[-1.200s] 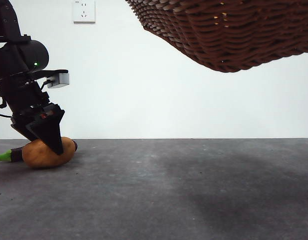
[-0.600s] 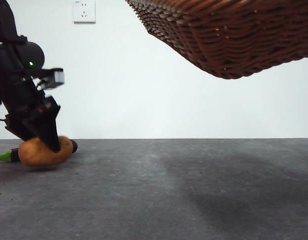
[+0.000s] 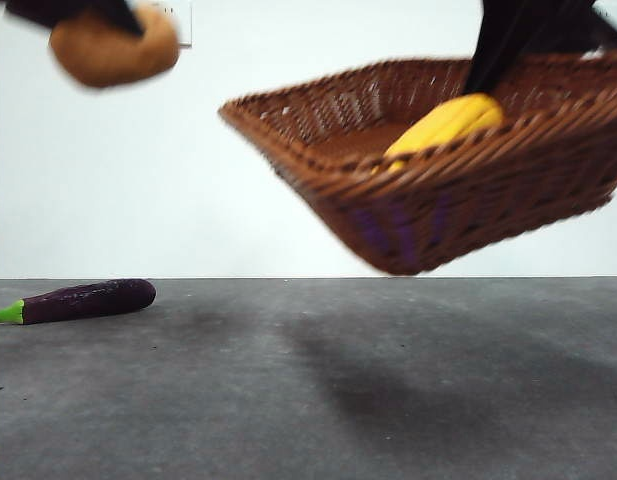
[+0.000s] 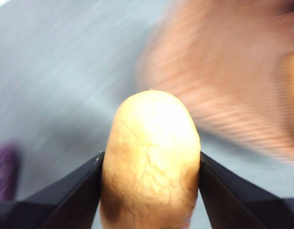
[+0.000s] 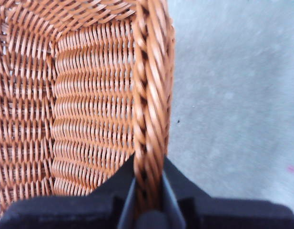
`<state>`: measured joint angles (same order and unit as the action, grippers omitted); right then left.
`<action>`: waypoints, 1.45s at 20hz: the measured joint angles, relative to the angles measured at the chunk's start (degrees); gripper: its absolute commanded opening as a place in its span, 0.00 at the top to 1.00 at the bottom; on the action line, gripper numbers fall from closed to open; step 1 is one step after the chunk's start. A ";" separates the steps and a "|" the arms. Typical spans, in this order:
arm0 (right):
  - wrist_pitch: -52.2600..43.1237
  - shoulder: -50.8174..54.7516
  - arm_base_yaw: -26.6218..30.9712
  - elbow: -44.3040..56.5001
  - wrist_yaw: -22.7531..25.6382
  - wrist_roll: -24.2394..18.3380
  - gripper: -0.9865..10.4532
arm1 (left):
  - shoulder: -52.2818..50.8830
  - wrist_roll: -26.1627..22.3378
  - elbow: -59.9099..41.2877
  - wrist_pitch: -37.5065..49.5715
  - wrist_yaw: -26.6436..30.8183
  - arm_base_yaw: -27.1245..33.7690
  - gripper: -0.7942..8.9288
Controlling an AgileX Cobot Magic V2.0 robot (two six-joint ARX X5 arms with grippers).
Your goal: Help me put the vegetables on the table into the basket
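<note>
Dark grey speckled table [image 3: 318, 400] under a white wall bears only the small purple eggplant with green stem [image 3: 78, 300], well apart from the reddish-brown woven wicker basket [image 3: 438, 200] held tilted in the air; the left gripper [image 4: 150, 167] is clamped on the oval tan potato [image 3: 113, 45], high and beside the basket's lower rim; the right gripper [image 5: 147, 183] pinches the braided rim. Judged: carry the potato over the basket's floor and release low, beside the ridged yellow bananas [image 3: 446, 122]; the front view best shows the bananas, the wrist views alone each grip.

Left gripper [image 3: 88, 12] cut off by the top edge, front view. Basket [image 3: 428, 200] blurry, cut off at the right edge. Bananas [image 3: 446, 123] half hidden behind the basket rim. Eggplant [image 4: 4, 171] only a purple smear, left wrist view.
</note>
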<state>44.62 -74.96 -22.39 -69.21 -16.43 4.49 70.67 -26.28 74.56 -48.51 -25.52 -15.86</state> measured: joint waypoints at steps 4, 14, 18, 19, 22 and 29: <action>-1.40 -5.09 -0.09 0.00 -3.08 0.26 0.92 | -3.26 2.08 0.00 -0.63 6.51 -13.09 0.92; -3.96 -6.40 -2.73 0.00 -6.05 1.77 0.92 | 16.59 9.05 0.00 10.71 16.48 -28.44 0.92; -3.41 -6.69 -2.71 0.02 -5.03 1.73 0.92 | 20.06 11.37 0.00 11.30 16.22 -28.70 0.85; -3.43 -6.69 -2.71 0.02 -5.03 1.73 0.92 | 20.06 12.02 0.02 11.30 16.09 -28.70 0.69; -3.48 -6.69 -2.71 0.02 -5.05 1.73 0.92 | 19.65 13.51 0.02 11.10 16.00 -28.70 0.37; -3.98 -6.69 -2.71 0.02 -5.88 1.81 0.92 | 9.75 13.94 0.02 8.92 17.05 -26.84 0.37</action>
<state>40.64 -81.65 -25.10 -69.19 -22.30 6.31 80.42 -12.34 74.59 -39.59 -8.47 -42.70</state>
